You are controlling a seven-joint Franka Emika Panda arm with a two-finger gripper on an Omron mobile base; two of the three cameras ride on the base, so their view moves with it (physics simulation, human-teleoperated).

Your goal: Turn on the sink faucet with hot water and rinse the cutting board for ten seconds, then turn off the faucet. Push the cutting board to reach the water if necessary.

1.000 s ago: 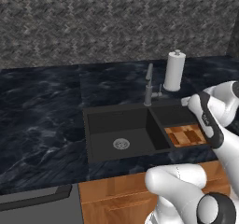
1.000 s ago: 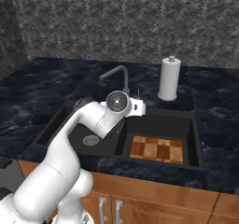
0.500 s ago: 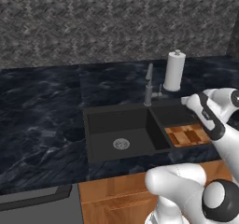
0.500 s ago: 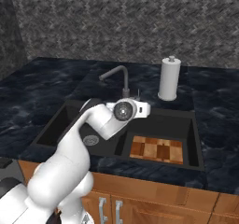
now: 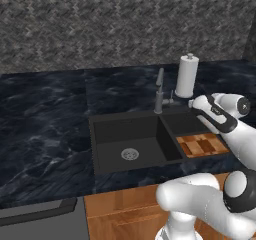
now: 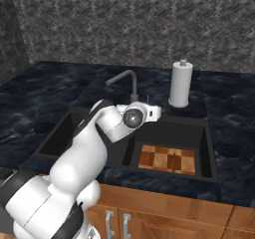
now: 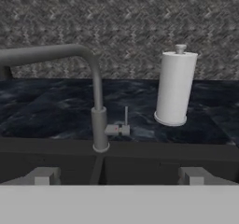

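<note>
The gripper (image 7: 116, 177) stands spread and empty, its two finger tips at the bottom of the hand view, aimed at the faucet (image 7: 97, 101) base; the small lever (image 7: 122, 125) sits just right of centre, untouched. No water shows, so judged from this, nothing is done: turning on, rinsing and turning off all remain. In the right base view the arm reaches forward over the sink (image 6: 209, 148), hand level. The cutting board (image 6: 167, 159) lies in the right basin, lower centre-right; the spout points left, away from it.
</note>
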